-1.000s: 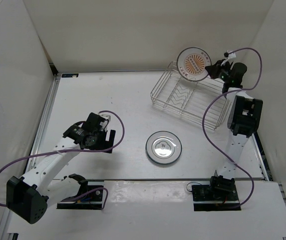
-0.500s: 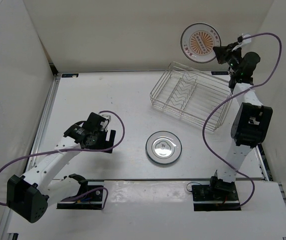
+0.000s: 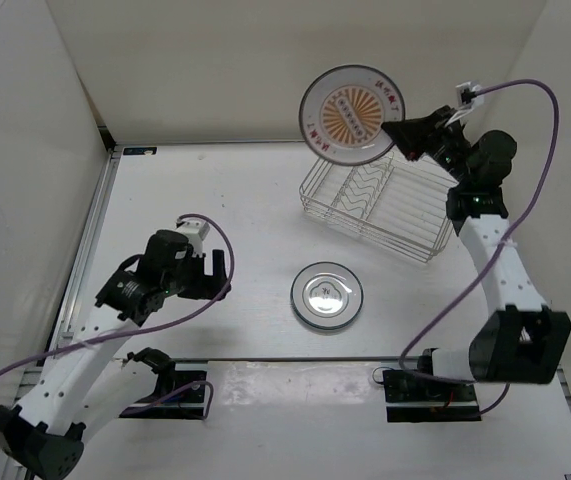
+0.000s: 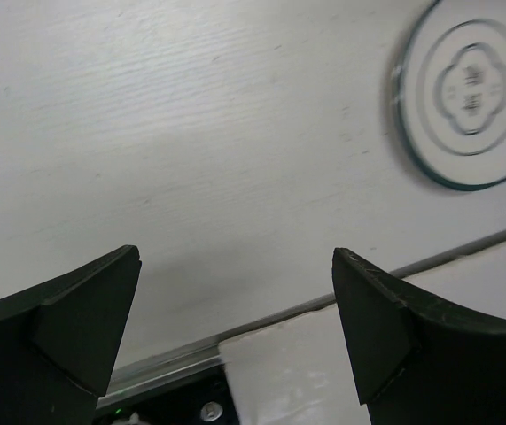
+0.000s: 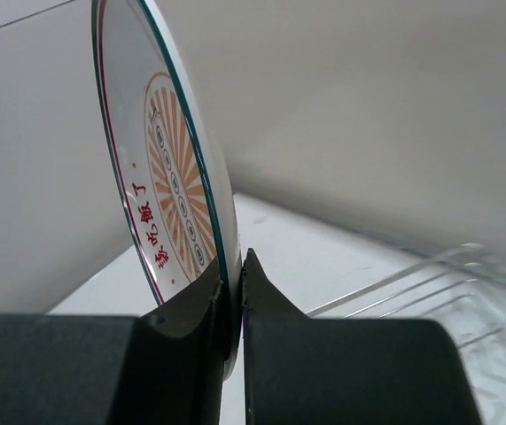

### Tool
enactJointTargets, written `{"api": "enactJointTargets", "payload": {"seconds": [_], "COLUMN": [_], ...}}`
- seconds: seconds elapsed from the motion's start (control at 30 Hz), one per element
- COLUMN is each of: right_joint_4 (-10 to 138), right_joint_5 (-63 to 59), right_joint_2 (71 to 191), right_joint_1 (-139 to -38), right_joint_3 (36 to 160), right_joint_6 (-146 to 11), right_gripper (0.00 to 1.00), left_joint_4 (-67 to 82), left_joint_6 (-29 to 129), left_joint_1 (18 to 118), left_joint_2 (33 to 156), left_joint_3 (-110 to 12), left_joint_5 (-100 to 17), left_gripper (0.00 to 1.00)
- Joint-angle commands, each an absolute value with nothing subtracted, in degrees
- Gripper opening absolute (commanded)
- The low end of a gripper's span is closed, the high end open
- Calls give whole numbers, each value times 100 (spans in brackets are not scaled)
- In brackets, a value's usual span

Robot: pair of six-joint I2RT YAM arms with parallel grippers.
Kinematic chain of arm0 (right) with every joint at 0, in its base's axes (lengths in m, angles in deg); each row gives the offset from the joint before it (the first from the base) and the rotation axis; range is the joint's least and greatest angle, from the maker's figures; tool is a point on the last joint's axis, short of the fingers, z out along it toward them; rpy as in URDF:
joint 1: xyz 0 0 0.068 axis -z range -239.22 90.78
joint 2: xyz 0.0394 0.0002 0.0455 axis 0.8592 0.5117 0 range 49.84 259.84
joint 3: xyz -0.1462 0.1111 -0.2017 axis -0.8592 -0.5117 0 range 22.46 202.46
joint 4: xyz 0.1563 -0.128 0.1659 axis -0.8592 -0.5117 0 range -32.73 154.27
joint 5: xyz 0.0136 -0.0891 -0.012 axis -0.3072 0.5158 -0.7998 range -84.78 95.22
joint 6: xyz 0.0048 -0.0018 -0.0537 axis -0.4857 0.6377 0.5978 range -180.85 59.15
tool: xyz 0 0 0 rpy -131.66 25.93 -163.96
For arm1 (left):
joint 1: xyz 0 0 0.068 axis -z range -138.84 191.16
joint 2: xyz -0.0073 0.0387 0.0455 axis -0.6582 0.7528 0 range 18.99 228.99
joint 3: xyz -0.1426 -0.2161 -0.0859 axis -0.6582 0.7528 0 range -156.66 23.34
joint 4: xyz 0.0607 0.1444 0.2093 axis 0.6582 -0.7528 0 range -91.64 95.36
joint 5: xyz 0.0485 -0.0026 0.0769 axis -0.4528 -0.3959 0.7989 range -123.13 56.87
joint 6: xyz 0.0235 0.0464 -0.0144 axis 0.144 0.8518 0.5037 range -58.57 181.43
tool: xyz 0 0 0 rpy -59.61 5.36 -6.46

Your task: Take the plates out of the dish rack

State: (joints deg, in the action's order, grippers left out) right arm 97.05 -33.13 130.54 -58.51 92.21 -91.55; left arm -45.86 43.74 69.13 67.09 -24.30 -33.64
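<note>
My right gripper (image 3: 401, 132) is shut on the rim of a white plate with an orange sunburst centre (image 3: 353, 114) and holds it high above the far left end of the silver wire dish rack (image 3: 425, 243). In the right wrist view the plate (image 5: 159, 181) stands on edge between my fingers, gripper (image 5: 235, 288). The rack shows no plates in it. A second plate with ring markings (image 3: 327, 295) lies flat on the table; it also shows in the left wrist view (image 4: 470, 88). My left gripper (image 3: 223, 266) is open and empty, left of that plate, gripper (image 4: 235, 332).
White walls close in the table on the left, back and right. A raised white strip (image 3: 365, 400) runs along the near edge by the arm bases. A purple cable (image 3: 525, 110) loops by the right arm.
My right gripper has carried the sunburst plate up and to the left. My left arm has risen slightly.
</note>
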Motion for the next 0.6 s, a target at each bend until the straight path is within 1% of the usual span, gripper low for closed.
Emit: {"api": "enactJointTargets", "payload": {"seconds": [0.0, 0.1, 0.2, 0.27, 0.37, 0.43, 0.53, 0.57], "right_joint_4": [8673, 7592, 7202, 7244, 7866, 7833, 7667, 7632], "right_joint_5": [-3662, -3784, -3959, -4170, -4154, -4102, -4049, -4031], "right_joint_2": [12123, 11428, 10953, 10750, 10337, 10021, 9862, 9835], "right_joint_1": [-6150, -6291, -6449, -6598, -6870, -7142, -7511, -7600], "right_joint_3": [8874, 8479, 8056, 7706, 6942, 6528, 6246, 6201], "right_joint_6": [-9267, -9065, -9169, -9398, -9847, -9996, -9962, -9927], "right_gripper": [0, 0, 0, 0, 0, 0, 0, 0], "left_joint_4": [-4053, -3894, -3938, -3947, -3675, -3359, -3069, -2903], "left_joint_6": [3982, 3850, 3788, 3727, 3499, 3367, 3112, 3041], "left_joint_1": [6859, 6797, 6762, 6744, 6648, 6587, 6384, 6323], "left_joint_2": [6216, 6022, 6038, 6109, 6013, 6004, 6118, 6275], "left_joint_3": [-2614, -2729, -3062, -3177, -3248, -3160, -3142, -3099], "left_joint_5": [-4190, -4648, -5078, -5500, -5983, -6333, -6836, -7272], "left_gripper": [100, 100, 100, 100, 100, 100, 100, 100]}}
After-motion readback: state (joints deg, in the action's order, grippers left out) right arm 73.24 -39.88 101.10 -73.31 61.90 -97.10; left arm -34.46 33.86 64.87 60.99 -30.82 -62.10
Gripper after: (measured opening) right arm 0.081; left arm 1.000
